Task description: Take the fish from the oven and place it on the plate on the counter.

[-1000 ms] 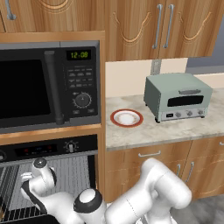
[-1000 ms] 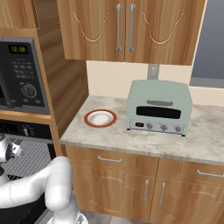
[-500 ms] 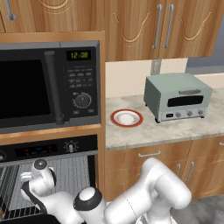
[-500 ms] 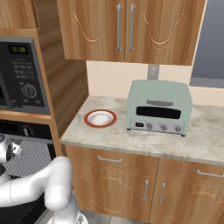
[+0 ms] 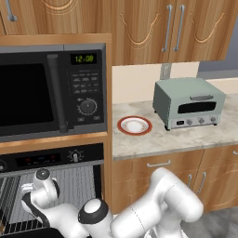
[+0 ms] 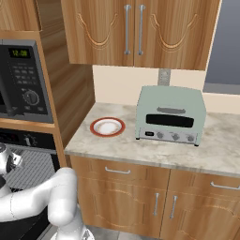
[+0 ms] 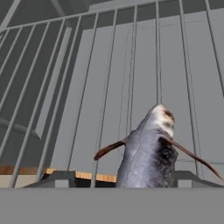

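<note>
One small fish (image 7: 148, 153), likely light and slippery; best pinched mid-body. Sits between end effector (image 7: 122, 179) fingertips above oven rack (image 7: 109, 65). Grip state impossible to tell.

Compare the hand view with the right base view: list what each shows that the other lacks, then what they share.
Hand view alone: the fish close up, between the pincer tips, over the wire rack.
Right base view alone: the plate on the counter, the toaster oven to its right, the microwave, wall cabinets.
Shared: the oven, its rack seen from inside and outside.
</note>
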Controlling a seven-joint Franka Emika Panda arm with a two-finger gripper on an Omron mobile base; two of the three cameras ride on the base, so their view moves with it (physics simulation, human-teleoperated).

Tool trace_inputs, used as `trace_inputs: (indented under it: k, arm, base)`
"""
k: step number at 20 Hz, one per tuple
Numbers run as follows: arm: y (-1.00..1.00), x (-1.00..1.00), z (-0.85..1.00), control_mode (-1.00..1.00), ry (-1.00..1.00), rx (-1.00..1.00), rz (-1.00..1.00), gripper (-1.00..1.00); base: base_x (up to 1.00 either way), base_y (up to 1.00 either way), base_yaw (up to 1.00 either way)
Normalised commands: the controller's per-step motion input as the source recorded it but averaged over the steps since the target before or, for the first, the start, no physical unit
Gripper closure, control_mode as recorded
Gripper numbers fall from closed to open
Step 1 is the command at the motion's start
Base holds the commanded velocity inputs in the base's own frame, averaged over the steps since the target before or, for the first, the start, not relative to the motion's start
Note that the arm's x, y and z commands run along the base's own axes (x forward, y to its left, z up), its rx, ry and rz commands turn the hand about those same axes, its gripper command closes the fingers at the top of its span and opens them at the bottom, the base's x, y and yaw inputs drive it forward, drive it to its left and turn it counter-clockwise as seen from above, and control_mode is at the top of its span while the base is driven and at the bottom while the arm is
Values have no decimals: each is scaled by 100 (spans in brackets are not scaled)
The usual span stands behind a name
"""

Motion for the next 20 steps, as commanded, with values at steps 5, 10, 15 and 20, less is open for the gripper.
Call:
trace_inputs:
  k: [5,10,15,20]
  arm:
    - [9,-12,-70,-100,18,0,0,100]
    - [3,-18,-52,-100,12,0,0,100]
    - [4,-52,-22,-100,3,0,0,100]
    - [0,-95,0,-100,-2,1,0,100]
  base:
    - [0,0,0]
    - [0,0,0]
    - [0,0,0]
    - [0,0,0]
